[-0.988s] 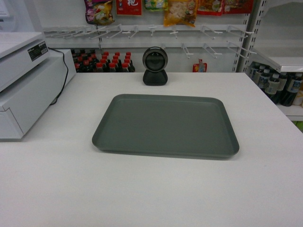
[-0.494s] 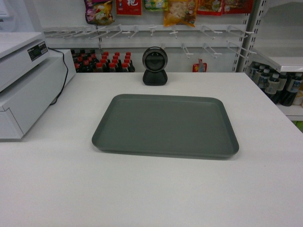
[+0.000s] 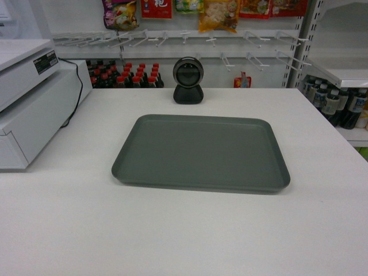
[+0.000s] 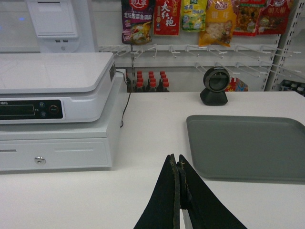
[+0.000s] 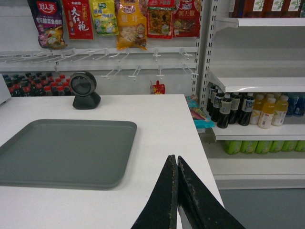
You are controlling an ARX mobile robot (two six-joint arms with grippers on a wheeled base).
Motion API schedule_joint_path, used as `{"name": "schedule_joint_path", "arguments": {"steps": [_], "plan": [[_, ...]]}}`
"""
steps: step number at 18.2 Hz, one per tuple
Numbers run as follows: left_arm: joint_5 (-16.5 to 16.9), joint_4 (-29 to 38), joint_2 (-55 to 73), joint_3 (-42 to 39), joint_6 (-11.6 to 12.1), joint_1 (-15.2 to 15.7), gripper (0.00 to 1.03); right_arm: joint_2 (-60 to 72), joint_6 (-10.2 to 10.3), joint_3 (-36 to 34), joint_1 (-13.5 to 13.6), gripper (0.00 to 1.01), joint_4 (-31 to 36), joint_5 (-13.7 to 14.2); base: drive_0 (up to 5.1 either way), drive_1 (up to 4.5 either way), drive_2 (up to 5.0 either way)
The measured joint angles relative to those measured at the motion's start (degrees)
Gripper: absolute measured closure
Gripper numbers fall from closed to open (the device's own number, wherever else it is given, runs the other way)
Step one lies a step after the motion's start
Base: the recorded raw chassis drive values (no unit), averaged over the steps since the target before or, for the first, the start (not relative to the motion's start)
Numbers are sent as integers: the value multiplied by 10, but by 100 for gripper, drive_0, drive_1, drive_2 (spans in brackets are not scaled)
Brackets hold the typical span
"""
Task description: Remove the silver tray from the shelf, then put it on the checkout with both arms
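Note:
The silver tray [image 3: 201,150] lies flat and bare on the white checkout [image 3: 172,230], in the middle of the head view. Neither arm shows in the head view. In the left wrist view my left gripper [image 4: 176,158] is shut on nothing, low over the counter, short of the silver tray's [image 4: 248,145] near left corner. In the right wrist view my right gripper [image 5: 174,158] is shut and empty too, off the silver tray's [image 5: 62,150] near right corner, close to the checkout's [image 5: 162,124] right edge. A shelf [image 5: 257,81] stands to the right.
A white-grey cash register [image 3: 31,98] sits on the counter's left side. A round black device [image 3: 187,80] stands behind the tray. Bottles [image 5: 248,109] fill the lower shelves on the right. Snack bags [image 4: 181,16] hang on hooks on the back wall.

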Motion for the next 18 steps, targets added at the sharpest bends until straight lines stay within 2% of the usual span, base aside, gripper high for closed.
{"name": "schedule_joint_path", "arguments": {"steps": [9, 11, 12, 13, 14, 15, 17, 18], "plan": [[0, -82, -81, 0, 0, 0, 102, -83, 0, 0, 0, 98, -84, 0, 0, 0, 0], [2, -178, -147, 0, 0, 0, 102, -150, 0, 0, 0, 98, -180, 0, 0, 0, 0], [-1, -180, -171, 0, 0, 0, 102, -178, 0, 0, 0, 98, -186, 0, 0, 0, 0], [0, -179, -171, 0, 0, 0, 80, -179, 0, 0, 0, 77, -184, 0, 0, 0, 0], [0, -179, -171, 0, 0, 0, 48, -179, 0, 0, 0, 44, -184, 0, 0, 0, 0], [0, -179, -171, 0, 0, 0, 30, -179, 0, 0, 0, 25, -184, 0, 0, 0, 0], [0, -179, -171, 0, 0, 0, 12, -179, 0, 0, 0, 7, -184, 0, 0, 0, 0], [0, -179, -171, 0, 0, 0, 6, -179, 0, 0, 0, 2, -184, 0, 0, 0, 0]]}}
